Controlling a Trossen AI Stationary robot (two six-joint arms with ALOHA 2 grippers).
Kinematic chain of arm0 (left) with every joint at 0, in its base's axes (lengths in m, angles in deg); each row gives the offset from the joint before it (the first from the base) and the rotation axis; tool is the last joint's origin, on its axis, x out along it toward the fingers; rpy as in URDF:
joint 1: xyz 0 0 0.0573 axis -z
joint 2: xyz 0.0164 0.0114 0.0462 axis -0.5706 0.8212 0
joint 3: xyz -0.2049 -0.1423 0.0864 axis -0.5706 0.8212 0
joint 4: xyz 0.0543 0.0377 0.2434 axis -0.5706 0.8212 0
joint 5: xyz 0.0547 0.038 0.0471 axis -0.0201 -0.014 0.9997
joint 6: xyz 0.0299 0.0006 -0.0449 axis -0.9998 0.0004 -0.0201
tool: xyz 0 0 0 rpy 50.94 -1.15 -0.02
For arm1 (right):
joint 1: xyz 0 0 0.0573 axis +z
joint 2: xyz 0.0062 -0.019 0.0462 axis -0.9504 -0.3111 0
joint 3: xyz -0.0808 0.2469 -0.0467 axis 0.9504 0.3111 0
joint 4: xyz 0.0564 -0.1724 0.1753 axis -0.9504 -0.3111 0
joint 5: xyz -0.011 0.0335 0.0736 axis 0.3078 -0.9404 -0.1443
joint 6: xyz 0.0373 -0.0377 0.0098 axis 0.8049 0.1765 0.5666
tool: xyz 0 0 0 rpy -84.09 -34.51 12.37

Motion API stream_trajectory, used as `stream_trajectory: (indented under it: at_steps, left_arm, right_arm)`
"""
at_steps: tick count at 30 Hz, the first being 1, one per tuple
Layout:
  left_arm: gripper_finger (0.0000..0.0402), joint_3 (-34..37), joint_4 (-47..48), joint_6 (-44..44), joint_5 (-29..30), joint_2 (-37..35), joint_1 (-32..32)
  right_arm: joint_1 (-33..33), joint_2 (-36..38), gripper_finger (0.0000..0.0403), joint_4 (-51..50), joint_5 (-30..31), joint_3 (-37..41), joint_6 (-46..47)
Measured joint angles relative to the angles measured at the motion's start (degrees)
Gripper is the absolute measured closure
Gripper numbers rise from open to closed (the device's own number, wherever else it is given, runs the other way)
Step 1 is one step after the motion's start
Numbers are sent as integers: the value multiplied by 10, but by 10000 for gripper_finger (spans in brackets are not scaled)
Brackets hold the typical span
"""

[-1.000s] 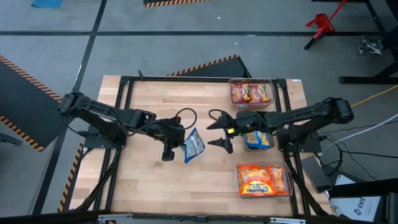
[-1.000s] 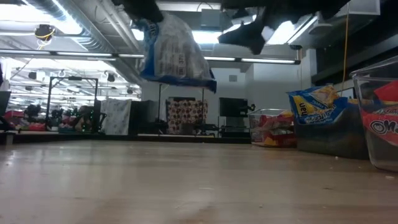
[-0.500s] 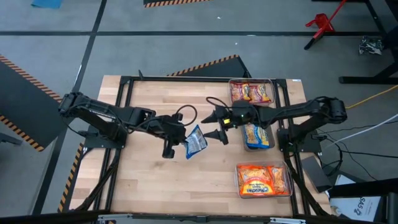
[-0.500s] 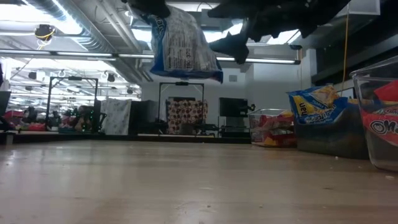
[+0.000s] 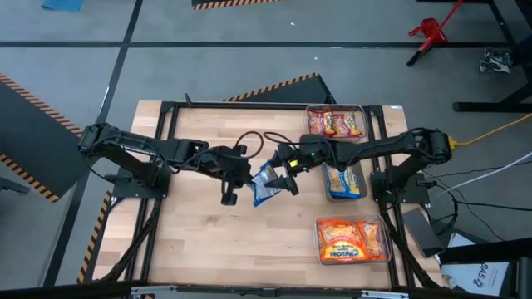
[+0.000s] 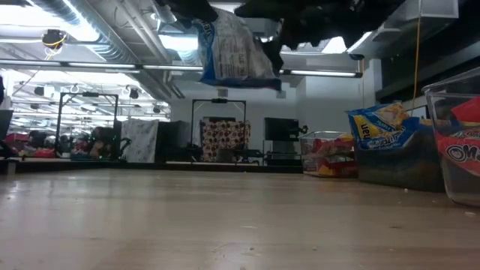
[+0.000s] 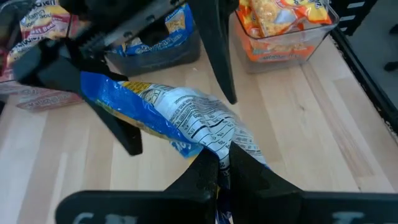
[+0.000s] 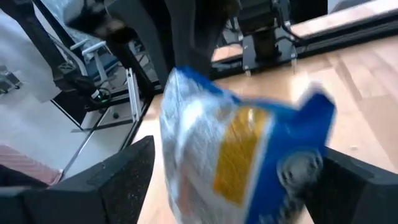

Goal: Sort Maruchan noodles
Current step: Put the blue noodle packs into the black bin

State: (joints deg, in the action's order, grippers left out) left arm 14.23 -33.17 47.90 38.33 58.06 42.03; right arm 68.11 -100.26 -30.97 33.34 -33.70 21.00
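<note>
A blue-and-yellow noodle packet with a white printed back hangs in the air over the middle of the table; it also shows high in the low view. My left gripper is shut on it from the packet's left. My right gripper is open, level with the packet. Its two fingers stand on either side of the packet. I cannot tell whether they touch it. My left gripper pinches the packet's white printed end between its two fingers. The fingers come slanting down from the table's left. The packet is lifted clear of the table and sticks out past the fingertips toward my right gripper, crumpled.
Three clear bins stand along the table's right side. The far bin holds dark red packets, the middle bin blue-and-yellow ones, and the near bin orange ones. Bare wood lies under and left of the grippers.
My right gripper has moved toward the table's left, away from the middle bin, until its open fingers flank the packet. My left gripper has carried the packet a little toward the table's right. The packet stays lifted clear.
</note>
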Motion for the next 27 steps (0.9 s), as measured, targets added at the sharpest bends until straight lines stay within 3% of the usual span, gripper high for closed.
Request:
stream_trajectory:
  at_steps: [5,16,23,27]
  left_arm:
    - [395,0,0,0,-2,0,1]
    - [381,0,-1,0,21,0,1]
    - [377,0,25,21,66,0,1]
    - [376,0,55,76,35,0,-9]
  right_arm:
    - [0,-2,127,-35,0,-34,-22]
    - [0,-2,382,-98,1,-48,-39]
    - [0,-2,393,-109,29,-48,-37]
    - [1,11,395,-145,69,-48,-47]
